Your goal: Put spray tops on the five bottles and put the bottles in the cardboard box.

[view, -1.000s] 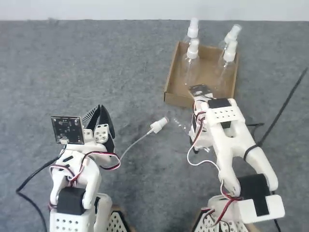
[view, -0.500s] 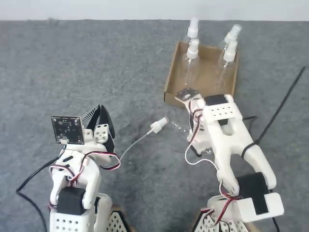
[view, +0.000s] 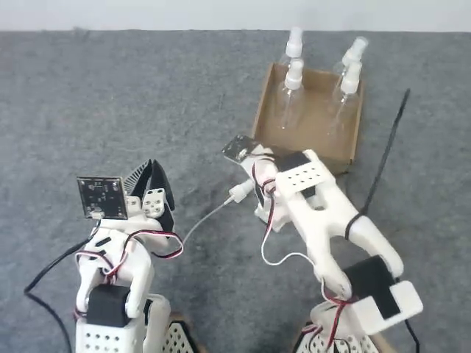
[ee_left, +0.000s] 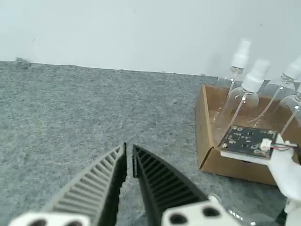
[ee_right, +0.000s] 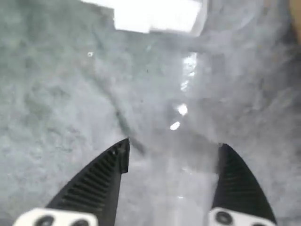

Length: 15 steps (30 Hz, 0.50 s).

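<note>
A clear bottle (ee_right: 188, 141) lies on the grey carpet between the fingers of my open right gripper (ee_right: 171, 148), with nothing clamped. A white spray top (view: 241, 191) lies loose just beyond it, its thin tube (view: 200, 220) trailing toward the left arm. In the high view the right arm (view: 305, 184) covers the bottle. My left gripper (ee_left: 129, 149) stands shut and empty above the carpet, well short of the spray top, and shows as black fingers (view: 156, 180) in the high view. The cardboard box (view: 263, 103) holds several upright bottles with spray tops (view: 294, 73).
The box (ee_left: 207, 141) stands at the far side, slightly right of the middle, just behind the right arm. A black cable (view: 386, 147) runs along the box's right side. Bare grey carpet (view: 132, 95) spreads to the left and far left.
The right arm has swung left from the box's front edge and now stands over the lying bottle by the spray top. The left arm has not moved.
</note>
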Each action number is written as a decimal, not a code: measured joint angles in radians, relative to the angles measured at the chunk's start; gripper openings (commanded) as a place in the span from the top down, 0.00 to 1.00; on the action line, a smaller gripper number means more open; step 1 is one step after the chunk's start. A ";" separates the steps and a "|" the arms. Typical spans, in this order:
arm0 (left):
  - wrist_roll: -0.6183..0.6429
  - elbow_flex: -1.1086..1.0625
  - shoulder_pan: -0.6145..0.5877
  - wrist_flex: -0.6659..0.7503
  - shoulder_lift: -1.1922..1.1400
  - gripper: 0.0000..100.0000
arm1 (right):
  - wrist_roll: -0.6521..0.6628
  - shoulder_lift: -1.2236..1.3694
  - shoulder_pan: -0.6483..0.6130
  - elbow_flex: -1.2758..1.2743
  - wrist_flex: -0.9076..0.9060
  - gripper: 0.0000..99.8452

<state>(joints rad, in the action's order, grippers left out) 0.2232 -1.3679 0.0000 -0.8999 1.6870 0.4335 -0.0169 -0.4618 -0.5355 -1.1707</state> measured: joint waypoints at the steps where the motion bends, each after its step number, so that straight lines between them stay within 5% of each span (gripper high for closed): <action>1: 0.000 0.000 0.000 0.000 0.000 0.99 | -0.002 0.003 0.005 -0.002 0.015 0.94; 8: 0.000 0.000 0.002 0.000 0.000 0.99 | -0.018 0.002 0.161 -0.021 0.026 0.99; 15: -0.009 0.000 0.009 0.000 0.000 0.99 | 0.133 -0.095 0.460 -0.123 0.025 0.99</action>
<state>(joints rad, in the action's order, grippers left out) 0.2140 -1.3679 0.0092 -0.8999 1.6870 0.5669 -0.1120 -0.0015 -0.6582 -1.1462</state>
